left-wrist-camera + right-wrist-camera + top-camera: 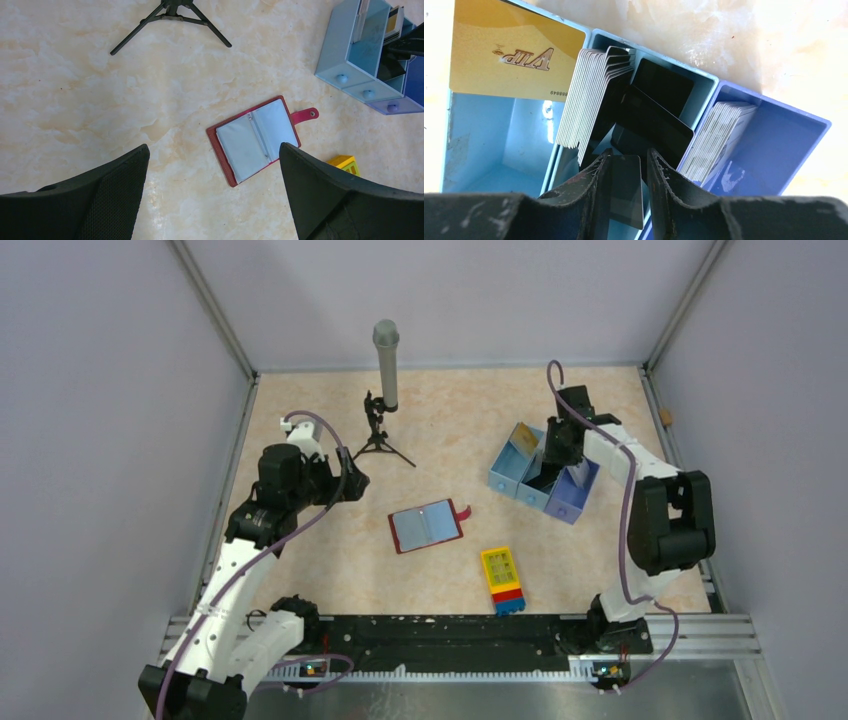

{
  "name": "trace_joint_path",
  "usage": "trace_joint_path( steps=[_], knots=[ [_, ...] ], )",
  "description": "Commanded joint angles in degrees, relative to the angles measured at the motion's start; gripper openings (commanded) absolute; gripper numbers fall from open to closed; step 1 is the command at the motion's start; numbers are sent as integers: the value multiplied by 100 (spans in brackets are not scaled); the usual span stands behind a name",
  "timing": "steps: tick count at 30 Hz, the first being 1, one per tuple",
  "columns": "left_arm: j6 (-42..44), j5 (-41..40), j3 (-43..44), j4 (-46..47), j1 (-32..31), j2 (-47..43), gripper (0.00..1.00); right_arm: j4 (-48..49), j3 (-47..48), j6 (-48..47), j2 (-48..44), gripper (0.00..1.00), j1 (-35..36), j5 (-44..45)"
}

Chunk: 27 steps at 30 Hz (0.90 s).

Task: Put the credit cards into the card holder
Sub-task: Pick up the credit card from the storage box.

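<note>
The right gripper [629, 167] reaches a dark card [626, 195] in the blue tray [484, 145]
Its jaws are narrow around it (pinching? I cannot tell). Cards look thin, stiff and slippery, so pinch the flat sides. The left gripper [214, 147] is wide open above the card holder [255, 140], mid-frame.

The marbled beige counter [450, 410] carried four things. A dark-red card holder [427, 526] lay open and flat ahead of the left end effector [352, 483], with a black tripod [378, 440] standing farther ahead of it. The light-blue tray [503, 470] sat directly beneath the right end effector [548, 462]. A yellow, red and blue block [503, 580] lay well apart from both end effectors
</note>
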Motion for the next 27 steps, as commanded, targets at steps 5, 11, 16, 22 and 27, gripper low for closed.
trace_joint_path(
  steps=[5, 11, 16, 22, 27],
  knots=[
    [114, -17, 3, 130, 23, -40, 99, -753, 772, -475, 492, 31, -45, -11],
    [118, -14, 12, 137, 23, -60, 99, -1024, 942, -675, 735, 32, -39, -98],
    [118, -14, -4, 139, 23, -76, 99, -1135, 1007, -717, 849, 32, -40, -360],
    [118, -22, 5, 148, 23, -83, 99, -1223, 1063, -710, 716, 32, -40, -706],
    [118, -31, 3, 148, 23, -99, 99, -1211, 993, -591, 509, 31, -41, -707]
  ],
)
